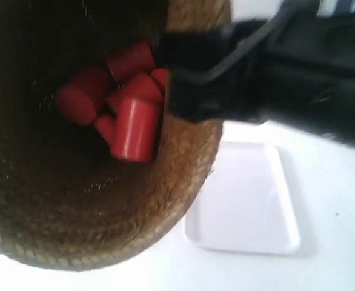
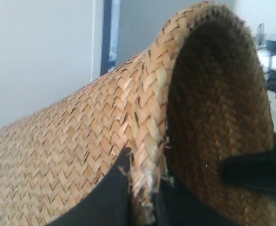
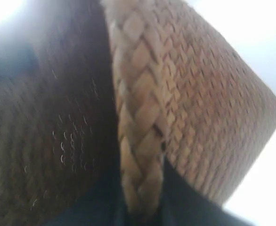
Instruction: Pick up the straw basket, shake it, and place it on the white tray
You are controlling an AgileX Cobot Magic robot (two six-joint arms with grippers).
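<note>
As the straw basket (image 1: 74, 212) hangs tilted above the tabletop (image 1: 335, 254), seemingly for shaking, the white tray (image 1: 250, 206) lies below. The left end effector (image 2: 140, 188) and right end effector (image 3: 140, 202) each clamp its braided rim, and red cylinders (image 1: 126, 109) lie heaped inside.

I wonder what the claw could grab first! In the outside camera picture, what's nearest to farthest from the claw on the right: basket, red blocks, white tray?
1. The straw basket: touching; the gripper at the exterior view's right clamps its rim.
2. The red cylinders: inside the basket, just beside that gripper.
3. The white tray: down on the table, farthest away.
</note>
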